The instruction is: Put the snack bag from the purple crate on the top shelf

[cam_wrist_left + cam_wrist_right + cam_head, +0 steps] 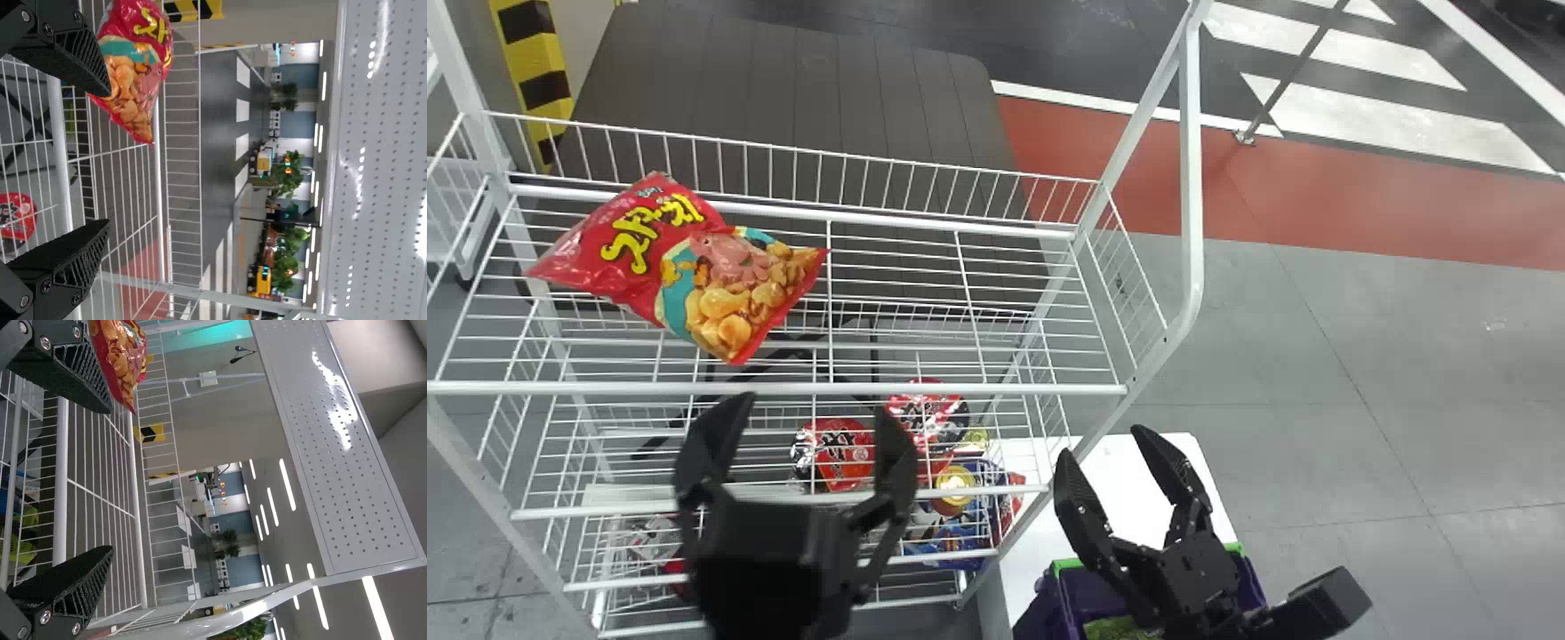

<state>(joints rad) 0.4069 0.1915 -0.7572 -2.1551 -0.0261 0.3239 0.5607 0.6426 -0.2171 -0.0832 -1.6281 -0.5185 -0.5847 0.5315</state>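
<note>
Snack bag [694, 267], red glossy plastic film with a teal patch and nuggets pictured on the front, lies on the white wire top shelf [783, 388], toward the robot's left, printed face up. Its far corner overlaps the white tubular rear rail [871, 219] from the head view; cannot tell whether it leans there. Placement looks done, to my eye.

Left gripper [814, 407], black and two-fingered: fingers spread, nothing between them, just on the near side of the shelf's front bar. Right gripper [1102, 443]: likewise spread and unloaded, over by the purple plastic crate with a green rim [1089, 594].

Handling, as I judge it: light, puffed with air, soft-skinned. Film likely slick, and the contents brittle enough to crack under a hard pinch. Expect it to give, then bulge at the ends.

Where to hold, should it want straightening: across the plump middle, ribbed pads flat on the two long sides, gentle squeeze. A corner hold would let it swing, and the flat end seams could slip out. A nudge from one side may do; bare wires offer little drag, though a seam edge could snag between them.
</note>
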